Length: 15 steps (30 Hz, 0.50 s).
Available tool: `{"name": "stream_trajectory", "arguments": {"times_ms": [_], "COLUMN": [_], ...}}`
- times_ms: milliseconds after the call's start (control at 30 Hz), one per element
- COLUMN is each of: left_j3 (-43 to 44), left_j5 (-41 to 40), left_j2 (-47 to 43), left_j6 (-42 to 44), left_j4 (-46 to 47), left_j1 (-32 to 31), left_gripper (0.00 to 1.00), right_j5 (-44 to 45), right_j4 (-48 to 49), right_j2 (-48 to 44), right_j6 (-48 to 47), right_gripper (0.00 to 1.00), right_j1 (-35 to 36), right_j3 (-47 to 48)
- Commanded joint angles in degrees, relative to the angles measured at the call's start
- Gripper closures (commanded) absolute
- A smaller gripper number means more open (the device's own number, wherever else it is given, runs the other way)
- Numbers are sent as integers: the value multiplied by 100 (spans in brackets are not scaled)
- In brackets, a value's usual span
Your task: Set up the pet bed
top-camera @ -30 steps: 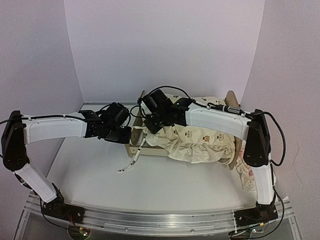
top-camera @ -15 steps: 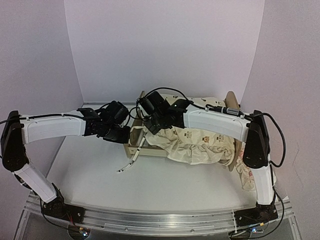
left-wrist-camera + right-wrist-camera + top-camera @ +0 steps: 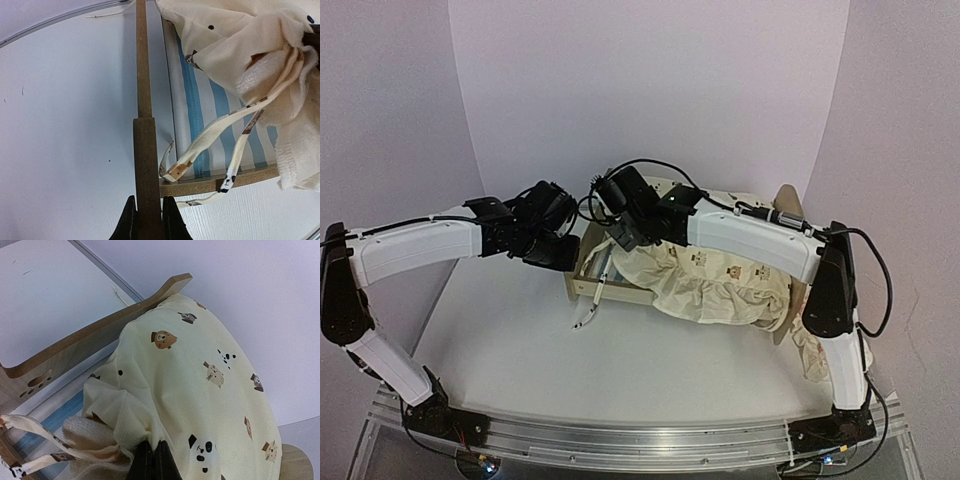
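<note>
Overhead view looks down from behind; wrist views closely share the pet bed (image 3: 145,145).

On my overhead feed the pet bed (image 3: 625,293) reads as pale, light-brown wood, and the left wrist camera shows its mattress base (image 3: 200,115) striped blue and white. The cushion (image 3: 200,365) over it toward three o'clock is cream, dotted with brown bear, tan cat and black-and-white panda faces; its ties (image 3: 210,136) are cream with brown and black marks. The table (image 3: 510,350) is white, the walls (image 3: 650,90) pale lilac, the left arm (image 3: 415,250) and right arm (image 3: 750,240) white with black joints.
</note>
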Motion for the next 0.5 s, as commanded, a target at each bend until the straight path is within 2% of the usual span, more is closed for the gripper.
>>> {"name": "stream_trajectory", "arguments": {"times_ms": [0, 233, 400, 467], "left_j3": [480, 460, 449, 427], "left_j5": [-45, -54, -76, -88], "left_j2": [-398, -402, -419, -416], "left_j6": [341, 349, 358, 358], "left_j4": [245, 280, 288, 293], "left_j1": [-81, -81, -81, -81], "left_gripper": [100, 100, 100, 100], "right_j5": [-184, -691, -1048, -1362], "right_j4": [68, 57, 38, 30], "right_j2": [276, 232, -226, -439], "right_j6": [-197, -125, 223, 443], "right_gripper": [94, 77, 52, 46], "right_j1": [57, 159, 188, 194], "right_j3": [286, 4, -362, -518]}}
